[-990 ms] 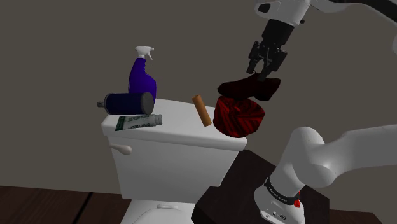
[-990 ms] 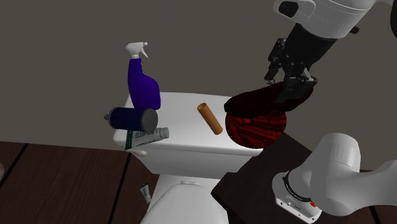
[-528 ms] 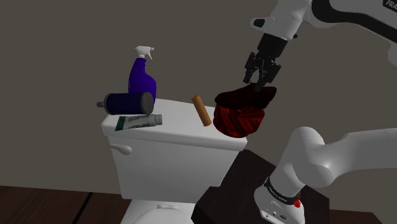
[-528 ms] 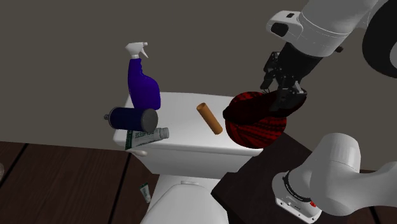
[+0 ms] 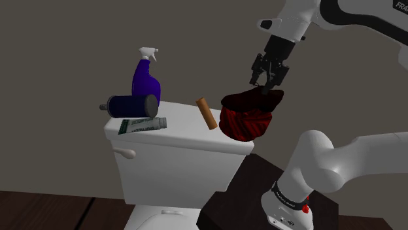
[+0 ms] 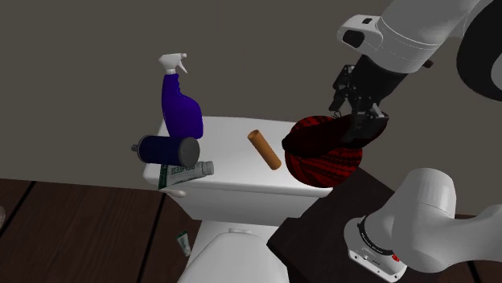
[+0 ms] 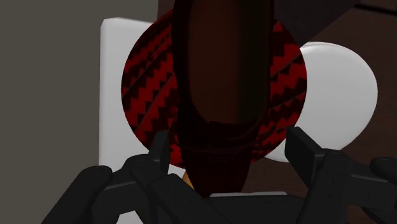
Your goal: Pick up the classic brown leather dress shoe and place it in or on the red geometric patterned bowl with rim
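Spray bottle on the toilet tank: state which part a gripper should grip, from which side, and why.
Likely the narrow neck of the spray bottle under its white trigger head, approached level from the tank front: it stands upright, and the dark can lies low by its base.

- Shoe (image 7: 222, 76): very dark reddish brown, plain.
- Bowl (image 7: 143, 83): red with black zigzag bands.
- Spray bottle (image 5: 145, 82): deep blue, white trigger.
- Can (image 5: 131, 105): dark navy, grey end.
- Tube (image 5: 142, 125): white with green print.
- Roll (image 5: 207, 114): orange-tan.
- Toilet tank (image 5: 170, 163): white.
- End effector (image 5: 263, 80): black.
- Floor (image 6: 80, 217): dark brown planks.
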Controlling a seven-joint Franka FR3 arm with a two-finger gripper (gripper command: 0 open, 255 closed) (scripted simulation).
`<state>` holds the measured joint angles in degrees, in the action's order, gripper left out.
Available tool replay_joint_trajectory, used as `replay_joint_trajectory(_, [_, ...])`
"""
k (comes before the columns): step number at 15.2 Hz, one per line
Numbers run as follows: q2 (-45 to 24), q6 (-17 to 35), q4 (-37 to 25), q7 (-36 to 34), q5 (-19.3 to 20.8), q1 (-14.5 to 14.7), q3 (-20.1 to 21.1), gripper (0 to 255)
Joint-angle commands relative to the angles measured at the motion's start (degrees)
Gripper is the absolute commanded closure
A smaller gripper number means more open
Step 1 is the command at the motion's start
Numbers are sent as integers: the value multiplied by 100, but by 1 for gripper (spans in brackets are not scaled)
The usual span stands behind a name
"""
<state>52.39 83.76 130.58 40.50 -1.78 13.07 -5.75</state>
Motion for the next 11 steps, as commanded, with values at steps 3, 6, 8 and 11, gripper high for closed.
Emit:
replay_joint_trajectory(3, [-8, 2, 10, -3, -6, 4, 5, 0])
replay_joint_trajectory(6, [-72, -169, -225, 1, -2, 8, -7, 0])
replay_joint_trajectory(8, [-246, -504, -734, 4, 1, 23, -28, 0])
replay_joint_trajectory(11, [-320, -637, -940, 6, 1, 29, -37, 0])
